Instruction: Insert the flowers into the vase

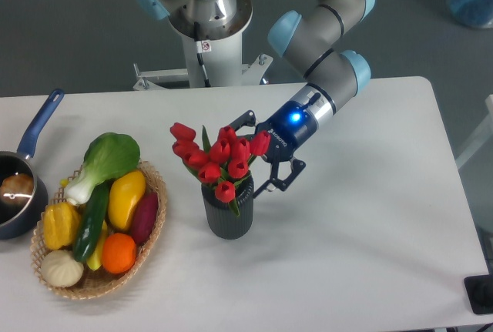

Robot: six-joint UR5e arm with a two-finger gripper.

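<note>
One tool (260,153) spread, flowers (217,157) in vase (228,215)

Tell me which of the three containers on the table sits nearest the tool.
The vase, the dark ribbed cylinder holding the flowers, just beside the tool. The wicker basket of produce and the blue-handled saucepan lie far off on the other side.
</note>
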